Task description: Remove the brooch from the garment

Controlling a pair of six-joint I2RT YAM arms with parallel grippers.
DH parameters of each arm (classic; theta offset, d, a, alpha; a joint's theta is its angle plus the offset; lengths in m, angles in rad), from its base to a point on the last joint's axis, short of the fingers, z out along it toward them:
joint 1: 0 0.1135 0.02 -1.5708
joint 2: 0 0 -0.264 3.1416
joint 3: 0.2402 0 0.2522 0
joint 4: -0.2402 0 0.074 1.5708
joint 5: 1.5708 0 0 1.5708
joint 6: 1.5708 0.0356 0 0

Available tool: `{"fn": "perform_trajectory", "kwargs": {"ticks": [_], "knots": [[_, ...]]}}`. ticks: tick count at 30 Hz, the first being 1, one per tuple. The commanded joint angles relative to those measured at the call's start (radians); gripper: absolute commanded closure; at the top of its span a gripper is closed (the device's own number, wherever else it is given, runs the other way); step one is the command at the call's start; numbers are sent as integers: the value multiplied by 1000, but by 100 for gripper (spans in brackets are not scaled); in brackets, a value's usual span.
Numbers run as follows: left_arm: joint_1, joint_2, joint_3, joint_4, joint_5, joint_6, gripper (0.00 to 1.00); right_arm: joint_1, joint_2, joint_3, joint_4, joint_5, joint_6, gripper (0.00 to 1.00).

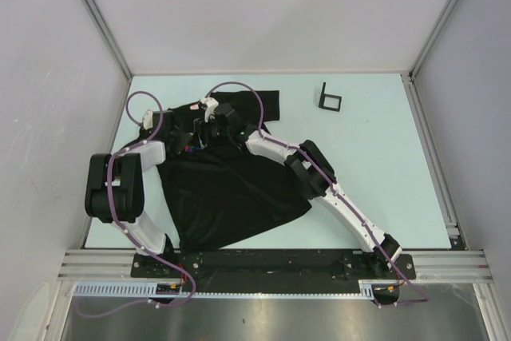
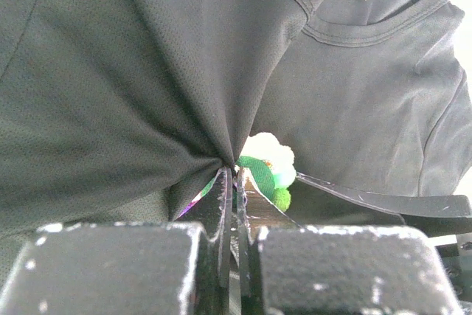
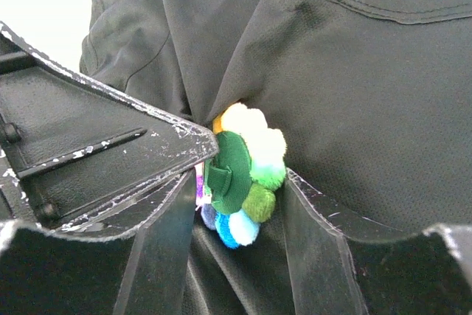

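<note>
A robotics lab cell: white panel walls (image 1: 263, 13), aluminium rails (image 1: 100, 263), a pale table (image 1: 383, 165).

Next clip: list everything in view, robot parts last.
shirt: 1, black, spread mid-table, bunched at its far end.
brooch: 1, multicoloured pompoms, on the bunched shirt.
frame: 1, black, square, far right of the table, apart from the shirt.
table: 1, pale, under everything.
left arm, right arm: black and white, based at the near edge.
left pincer: black, shut on shirt fabric beside the brooch.
right pincer: black, jaws either side of the brooch; contact unclear.
</note>
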Motion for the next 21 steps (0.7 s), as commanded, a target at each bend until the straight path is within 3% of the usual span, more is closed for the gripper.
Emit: {"fn": "perform_trajectory", "kwargs": {"ticks": [1,6,21], "knots": [[-3,-22,37,-12,20,12,100,12,28,47,-17,10,-29,46],[-4,-25,41,-21,23,18,100,9,30,50,-18,22,-14,48],[-9,-2,44,-18,33,24,100,-2,36,51,12,-15,14,90]]}}
